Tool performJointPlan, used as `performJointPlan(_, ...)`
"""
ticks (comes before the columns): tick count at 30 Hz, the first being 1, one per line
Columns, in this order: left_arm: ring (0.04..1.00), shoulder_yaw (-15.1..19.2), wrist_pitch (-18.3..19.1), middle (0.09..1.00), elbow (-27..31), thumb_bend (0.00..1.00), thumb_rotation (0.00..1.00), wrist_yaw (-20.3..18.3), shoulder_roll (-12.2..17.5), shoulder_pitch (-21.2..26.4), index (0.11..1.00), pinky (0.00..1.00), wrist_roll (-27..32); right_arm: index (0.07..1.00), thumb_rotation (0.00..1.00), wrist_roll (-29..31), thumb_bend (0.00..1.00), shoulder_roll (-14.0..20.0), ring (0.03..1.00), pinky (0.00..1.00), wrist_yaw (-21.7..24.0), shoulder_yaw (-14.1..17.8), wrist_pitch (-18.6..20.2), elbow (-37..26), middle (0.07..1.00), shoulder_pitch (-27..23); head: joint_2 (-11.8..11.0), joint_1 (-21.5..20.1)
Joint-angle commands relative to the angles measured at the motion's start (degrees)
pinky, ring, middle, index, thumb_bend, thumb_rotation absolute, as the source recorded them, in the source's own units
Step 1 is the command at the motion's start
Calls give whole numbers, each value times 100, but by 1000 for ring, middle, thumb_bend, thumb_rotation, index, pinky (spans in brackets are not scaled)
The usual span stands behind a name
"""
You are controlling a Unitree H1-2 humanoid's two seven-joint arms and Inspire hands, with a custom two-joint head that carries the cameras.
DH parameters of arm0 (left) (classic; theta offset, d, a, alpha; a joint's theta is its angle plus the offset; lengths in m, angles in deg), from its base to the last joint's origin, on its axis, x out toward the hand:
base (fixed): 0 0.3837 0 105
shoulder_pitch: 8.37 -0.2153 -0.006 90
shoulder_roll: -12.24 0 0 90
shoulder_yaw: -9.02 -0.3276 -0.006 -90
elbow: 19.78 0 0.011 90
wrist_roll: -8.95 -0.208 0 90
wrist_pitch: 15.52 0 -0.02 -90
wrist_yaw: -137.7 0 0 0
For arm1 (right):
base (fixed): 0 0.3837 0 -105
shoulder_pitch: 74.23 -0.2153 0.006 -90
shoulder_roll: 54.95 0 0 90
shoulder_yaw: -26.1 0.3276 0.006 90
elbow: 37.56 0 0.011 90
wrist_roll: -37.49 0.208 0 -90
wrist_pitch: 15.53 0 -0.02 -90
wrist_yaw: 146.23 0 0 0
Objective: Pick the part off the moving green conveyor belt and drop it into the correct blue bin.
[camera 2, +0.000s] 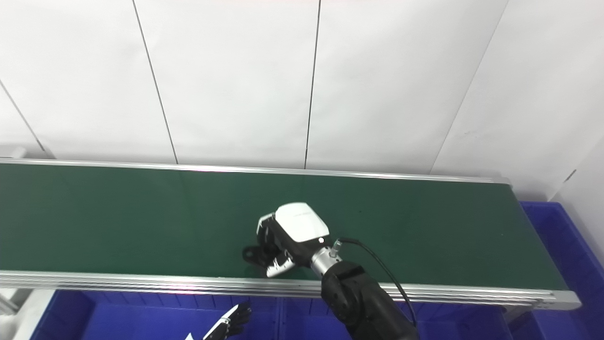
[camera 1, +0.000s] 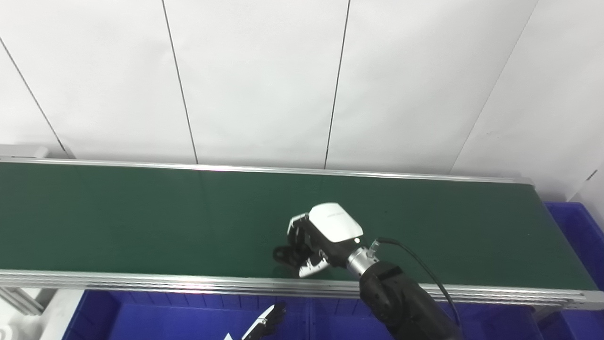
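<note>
The green conveyor belt (camera 1: 141, 217) runs across the picture. My right hand (camera 1: 321, 238) is low over the belt near its front rail, white back up, fingers curled down. A small dark part (camera 1: 283, 255) sticks out to the left from under those fingers and is mostly hidden by them. The hand is closed on it, at or just above the belt surface. Only the fingertips of my left hand (camera 1: 266, 323) show at the bottom edge, stretched out over a blue bin (camera 1: 165, 316). Nothing shows in them.
Blue bins lie below the belt's front rail (camera 1: 141, 281), with a divider (camera 1: 309, 316) between two of them. Another blue bin (camera 1: 578, 236) stands past the belt's right end. A white panelled wall (camera 1: 264, 80) rises behind the belt.
</note>
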Motion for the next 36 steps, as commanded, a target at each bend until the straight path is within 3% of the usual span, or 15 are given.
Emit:
performJointPlan(1, 896, -1, -127, 928, 86, 735, 658, 25, 22, 31, 933, 852, -1, 492, 0, 85, 526, 48, 275, 212, -99, 219, -37, -430, 473, -67, -2, 2)
performJointPlan(10, 903, 38, -128, 930, 163, 727, 647, -6, -3, -16, 934, 867, -13, 491, 0, 277, 525, 291, 261, 199, 423, 819, 246, -1802, 472, 585, 129, 50)
performJointPlan(15, 918, 98, -127, 940, 258, 726, 649, -63, -38, -77, 939, 882, 27, 491, 0, 425, 525, 429, 259, 196, 406, 1131, 165, -2230, 471, 1181, 293, 102)
performJointPlan(17, 907, 134, -127, 934, 266, 735, 656, -63, -70, -81, 942, 866, 46, 491, 0, 534, 525, 500, 299, 231, 308, 1271, 43, -2361, 477, 1495, 347, 135)
performJointPlan(20, 905, 202, -127, 931, 307, 719, 652, -64, -128, -93, 941, 865, 31, 490, 0, 630, 525, 663, 283, 213, 178, 1432, -164, -2465, 475, 1970, 489, 196)
performJointPlan(23, 907, 320, -127, 929, 352, 715, 642, -122, -227, -132, 939, 872, 87, 491, 0, 712, 525, 796, 240, 180, 66, 1546, -291, -2475, 471, 2366, 561, 237)
performJointPlan(28, 898, 436, -127, 922, 360, 693, 600, -149, -335, -119, 925, 856, 56, 491, 0, 760, 524, 926, 297, 221, -306, 1749, -477, -2126, 476, 2915, 625, 277)
performJointPlan(36, 914, 631, -125, 929, 399, 707, 623, -287, -453, -184, 928, 884, -14, 491, 0, 856, 523, 973, 354, 263, -694, 1996, -530, -996, 481, 3200, 702, 304)
